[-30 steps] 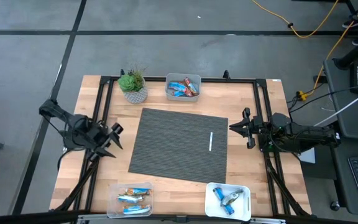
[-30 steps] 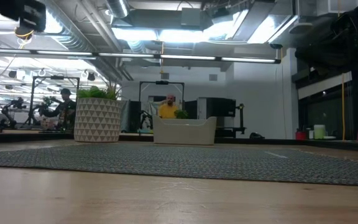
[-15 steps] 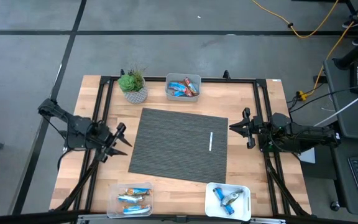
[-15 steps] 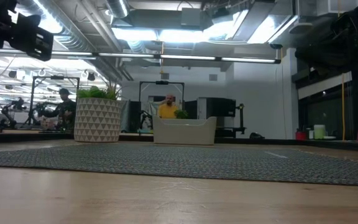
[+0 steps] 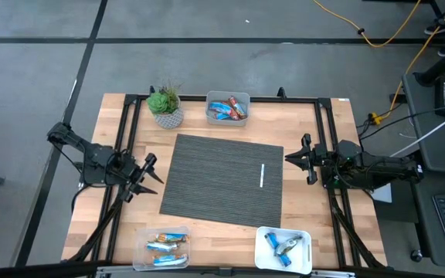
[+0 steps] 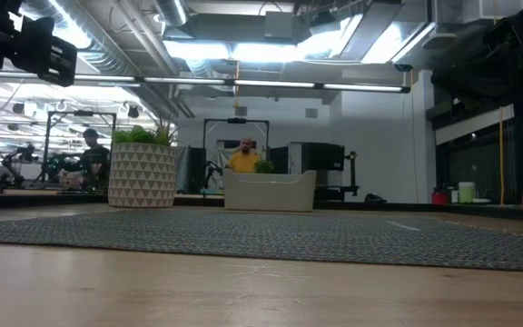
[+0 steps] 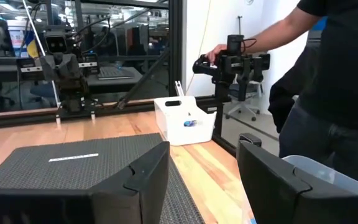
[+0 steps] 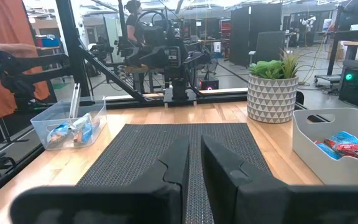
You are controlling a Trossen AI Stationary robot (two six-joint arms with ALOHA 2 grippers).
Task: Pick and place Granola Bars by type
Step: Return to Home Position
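Blue-and-gold granola bars (image 5: 165, 243), long axes left-right, transparent bin (image 5: 137, 249)

Both arms were matte black, built of blocky jointed segments with dark cables trailing from them, and the left gripper (image 5: 150, 171) left of the grey mat (image 5: 222, 179) and the right gripper (image 5: 292, 160) right of it each carried two broad, angular dark fingers (image 7: 135, 186).

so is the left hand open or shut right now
Open. In the left wrist view the left hand shows its two fingers well apart, with a wide gap and nothing held between them.
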